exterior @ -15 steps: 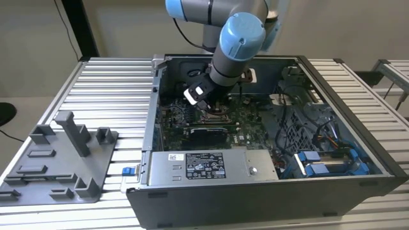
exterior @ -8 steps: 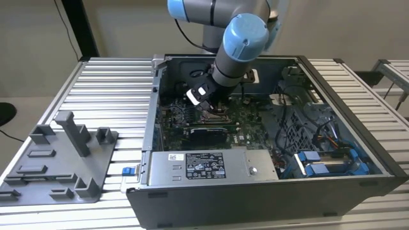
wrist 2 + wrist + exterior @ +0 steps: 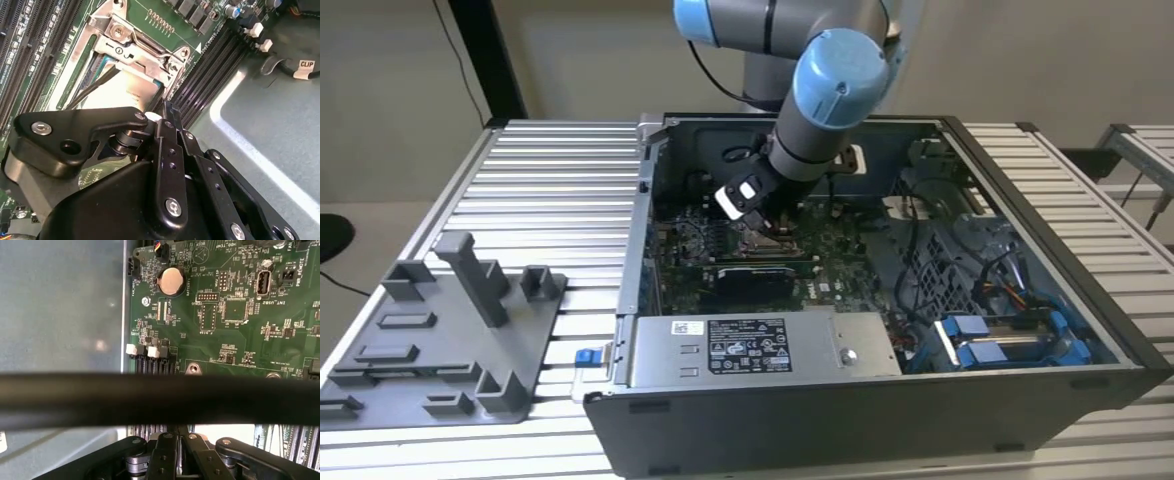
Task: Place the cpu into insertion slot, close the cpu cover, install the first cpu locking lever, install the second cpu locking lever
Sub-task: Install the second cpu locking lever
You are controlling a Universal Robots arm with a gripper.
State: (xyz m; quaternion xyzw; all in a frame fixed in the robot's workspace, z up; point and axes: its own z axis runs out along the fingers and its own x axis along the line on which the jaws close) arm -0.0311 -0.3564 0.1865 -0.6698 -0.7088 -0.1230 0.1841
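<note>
End effector narrow, grip unclear, just above cpu seated under cover; chip light, stiff, fragile: edges only.

In the second wrist view the gripper covers the near part of the cpu and of the insertion slot, and its black body runs off the picture's edge — whether its tips touch the cpu cannot be told. In the first wrist view a blurred black bar crosses the green circuit board and hides what lies behind it. In the exterior view the arm stands over the slot, and the cpu beneath it is too small to make out.
</note>
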